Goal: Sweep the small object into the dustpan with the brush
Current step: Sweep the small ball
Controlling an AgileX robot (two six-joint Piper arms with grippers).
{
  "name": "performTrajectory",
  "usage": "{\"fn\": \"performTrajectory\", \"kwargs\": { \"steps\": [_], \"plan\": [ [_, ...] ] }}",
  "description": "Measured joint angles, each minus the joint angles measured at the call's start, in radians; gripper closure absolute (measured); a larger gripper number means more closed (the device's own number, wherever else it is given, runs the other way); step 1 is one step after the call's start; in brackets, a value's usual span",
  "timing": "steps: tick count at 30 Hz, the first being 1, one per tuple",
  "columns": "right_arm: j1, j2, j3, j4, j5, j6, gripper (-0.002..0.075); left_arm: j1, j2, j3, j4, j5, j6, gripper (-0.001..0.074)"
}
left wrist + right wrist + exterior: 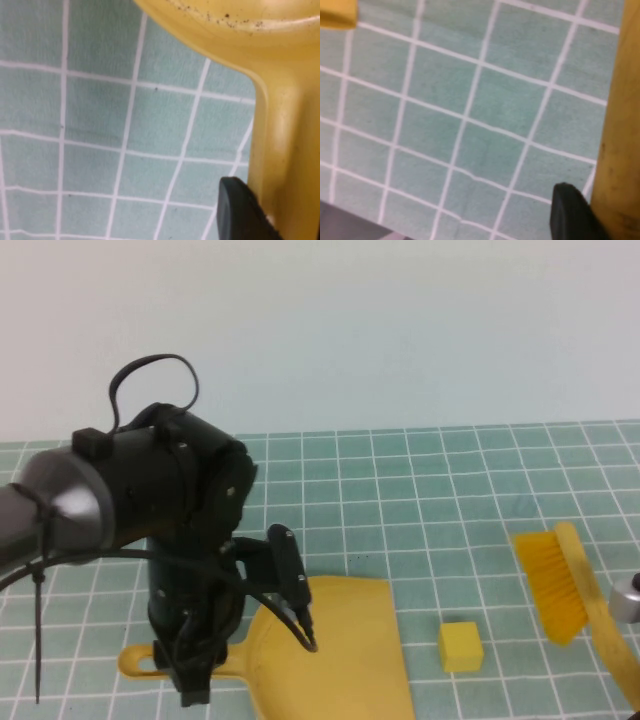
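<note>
A robot test bench in a lab was suggested by a table (480,490) covered in a green mat ruled with a white grid, a bare pale wall (400,330) behind it, and a cabled black arm (150,510) fitted with zip ties.

the far half of the green mat (450,470) is bare. near the front, the dustpan (350,650), little cube (461,646) and brush (560,585) sit with small gaps between.
</note>
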Motion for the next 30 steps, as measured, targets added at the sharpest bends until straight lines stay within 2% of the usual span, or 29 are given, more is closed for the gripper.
{"fn": "performTrajectory", "kwargs": {
  "steps": [9, 19, 25, 30],
  "plan": [
    [0.038, 0.096, 0.0, -0.071, -0.023, 0.057, 0.0559, -0.001, 0.067, -0.007, -0.042, 0.002, -0.047, 0.0735],
    [0.214, 0.258, -0.002, -0.062, -0.109, 0.084, 0.0559, -0.001, 0.086, -0.007, -0.051, 0.002, -0.045, 0.0735],
    [0.329, 0.313, -0.008, 0.045, -0.168, 0.041, 0.056, 0.001, 0.086, -0.007, -0.051, 0.002, -0.033, 0.0735],
    [0.375, 0.315, -0.035, 0.16, -0.141, -0.037, 0.056, 0.001, 0.086, -0.007, -0.042, 0.002, -0.026, 0.0735]
  ]
}}
